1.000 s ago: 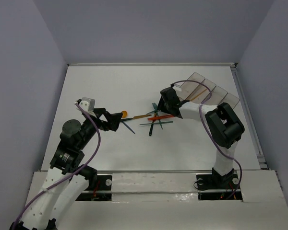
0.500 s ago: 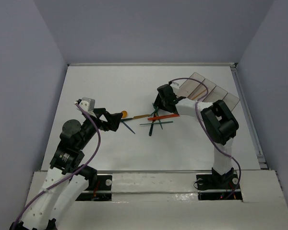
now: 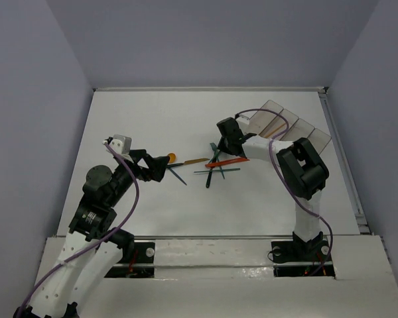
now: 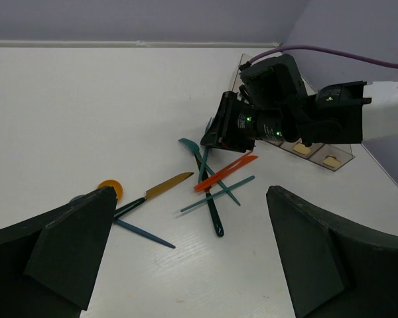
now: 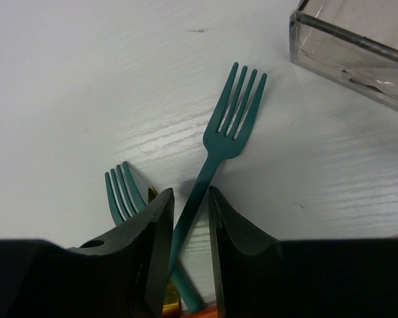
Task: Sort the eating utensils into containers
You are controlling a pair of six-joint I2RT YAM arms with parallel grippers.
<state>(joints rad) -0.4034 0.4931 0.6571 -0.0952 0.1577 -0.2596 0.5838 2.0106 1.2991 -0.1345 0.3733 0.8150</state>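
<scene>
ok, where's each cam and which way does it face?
Top external: above and behind, looking down at the table; left arm, right arm show.
Left wrist: faces across the utensil pile toward the right arm; left fingers at lower corners.
Right wrist: low, right fingers straddling a teal fork, bin corner beyond.
Top, left wrist share the pile.

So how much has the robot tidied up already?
Barely started. One orange piece seems to lie in the bins. The right hand straddles a green fork, not lifted yet. The left hand is open and empty. The pile is left to sort.
</scene>
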